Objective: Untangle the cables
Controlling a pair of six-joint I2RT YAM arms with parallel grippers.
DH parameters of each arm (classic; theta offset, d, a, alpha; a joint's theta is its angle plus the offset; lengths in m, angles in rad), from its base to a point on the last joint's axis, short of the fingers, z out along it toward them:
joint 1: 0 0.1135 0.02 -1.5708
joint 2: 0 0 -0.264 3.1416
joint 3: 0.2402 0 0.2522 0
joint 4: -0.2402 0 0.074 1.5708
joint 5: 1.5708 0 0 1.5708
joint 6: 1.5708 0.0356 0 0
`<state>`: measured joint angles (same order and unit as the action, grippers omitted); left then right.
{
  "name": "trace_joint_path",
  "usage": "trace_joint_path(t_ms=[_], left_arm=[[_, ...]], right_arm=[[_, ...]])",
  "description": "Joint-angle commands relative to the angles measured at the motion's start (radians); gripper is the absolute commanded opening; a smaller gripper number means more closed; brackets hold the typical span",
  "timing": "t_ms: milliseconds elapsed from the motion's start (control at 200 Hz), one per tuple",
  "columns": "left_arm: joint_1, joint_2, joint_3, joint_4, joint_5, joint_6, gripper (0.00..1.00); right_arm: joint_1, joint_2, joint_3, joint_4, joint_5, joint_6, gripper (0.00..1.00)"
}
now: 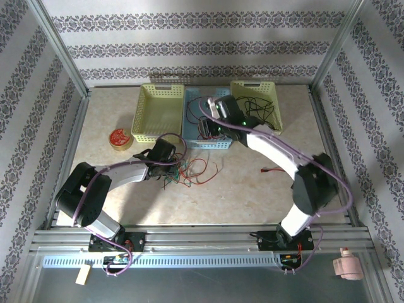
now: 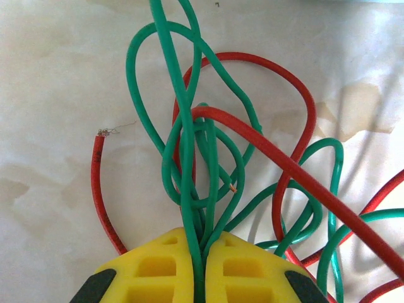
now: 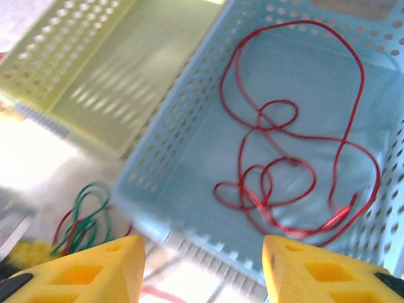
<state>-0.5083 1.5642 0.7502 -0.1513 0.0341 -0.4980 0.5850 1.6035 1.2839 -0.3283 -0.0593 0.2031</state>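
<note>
Roughly midway: one red wire (image 3: 297,164) lies loose in the blue basket (image 3: 183,158), black wires (image 1: 259,107) in the right-hand basket (image 1: 252,83). Right gripper (image 3: 203,252) hangs above, jaws apart, empty. Left gripper (image 2: 197,265) clenched on green wires (image 2: 180,126) of the red-green knot (image 1: 192,169) on the table (image 1: 252,196); that's left.

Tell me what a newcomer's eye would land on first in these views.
First, the tangle of green and red cables, its green strands pinched in the shut left pincer, front and centre in the left wrist view. Next, a loose red cable lying coiled on the floor of the blue basket, with the open right pincer hovering over it.
</note>
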Motion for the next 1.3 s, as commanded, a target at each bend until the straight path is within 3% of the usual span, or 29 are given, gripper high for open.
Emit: trace_joint_path(t_ms=[0,145,280,475,995,1120,1295], left_arm=[[0.006,-0.012,0.001,0.004,0.005,0.014,0.00],[0.006,-0.007,0.006,-0.001,0.006,0.013,0.00],[0.006,0.001,0.003,-0.001,-0.001,0.004,0.00],[0.006,0.004,-0.002,-0.010,-0.009,0.004,0.00],[0.007,-0.018,-0.012,-0.029,-0.019,0.003,0.00],[0.005,-0.018,-0.013,-0.023,-0.016,0.004,0.00],[0.005,-0.022,-0.019,-0.019,-0.014,-0.004,0.00]], right_arm=[[0.013,-0.114,-0.162,-0.038,-0.008,0.024,0.52],[0.038,-0.196,-0.359,-0.048,-0.031,0.080,0.49],[0.061,-0.155,-0.455,-0.025,-0.085,0.114,0.48],[0.085,-0.021,-0.433,0.006,-0.112,0.117,0.44],[0.094,0.125,-0.347,0.047,-0.154,0.137,0.42],[0.122,0.147,-0.314,0.018,-0.073,0.134,0.31],[0.197,0.182,-0.264,-0.046,0.214,0.171,0.07]])
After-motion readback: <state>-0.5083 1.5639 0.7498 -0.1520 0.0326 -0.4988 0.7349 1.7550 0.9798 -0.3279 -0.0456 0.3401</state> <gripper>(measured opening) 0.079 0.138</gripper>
